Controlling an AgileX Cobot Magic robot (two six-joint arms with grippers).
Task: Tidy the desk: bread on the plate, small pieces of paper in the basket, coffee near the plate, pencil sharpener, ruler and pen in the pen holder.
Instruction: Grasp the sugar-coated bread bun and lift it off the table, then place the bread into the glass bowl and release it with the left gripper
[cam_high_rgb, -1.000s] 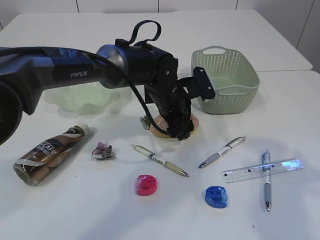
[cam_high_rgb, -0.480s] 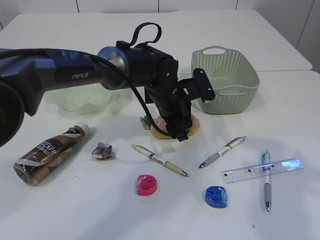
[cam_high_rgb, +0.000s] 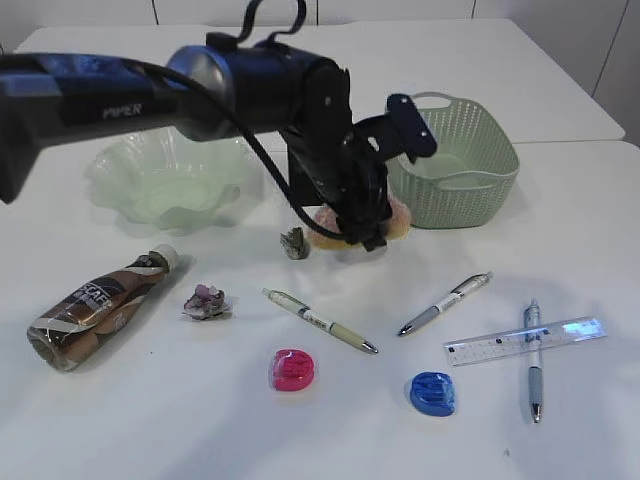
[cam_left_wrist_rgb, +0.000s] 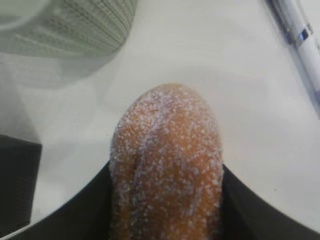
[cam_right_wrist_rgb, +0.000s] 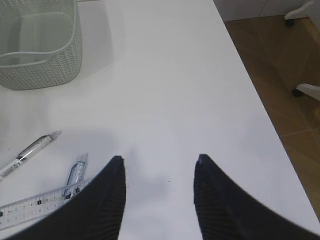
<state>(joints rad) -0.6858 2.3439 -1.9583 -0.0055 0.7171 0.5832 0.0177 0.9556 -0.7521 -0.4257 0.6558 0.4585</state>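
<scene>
**A:** What was the left hand (cam_high_rgb: 368, 228) doing at that moment?

**B:** It was clamped on the oval, golden-brown, sugar-dusted bread (cam_left_wrist_rgb: 166, 160), one dark finger on each flank. In the exterior view the bun looked just clear of the large white bench (cam_high_rgb: 180, 410), between the wavy pale green translucent plate (cam_high_rgb: 165, 185) and the sage-green perforated plastic basket (cam_high_rgb: 455, 165).

**A:** And the right hand (cam_right_wrist_rgb: 159, 192)?

**B:** Empty, its fingers half apart, hanging over bare bench near the right edge.

**A:** So how much was done?

**B:** By my judgement, nothing finished. The plate was empty. The brown Nescafe coffee bottle with the white cap (cam_high_rgb: 98, 308) lay on its side, its capped end close to the plate. Two crumpled paper scraps (cam_high_rgb: 206, 301) (cam_high_rgb: 295, 242) lay on the bench, none visibly in the basket. A green-barrelled pen (cam_high_rgb: 320, 321), a silver pen (cam_high_rgb: 445, 303), a blue pen (cam_high_rgb: 532, 360) crossing the clear bluish ruler (cam_high_rgb: 490, 345), and the pink (cam_high_rgb: 293, 370) and blue (cam_high_rgb: 432, 392) sharpeners were all loose.

**A:** The pen holder?

**B:** A black shape sat behind the arm; I couldn't tell if that was it.
</scene>
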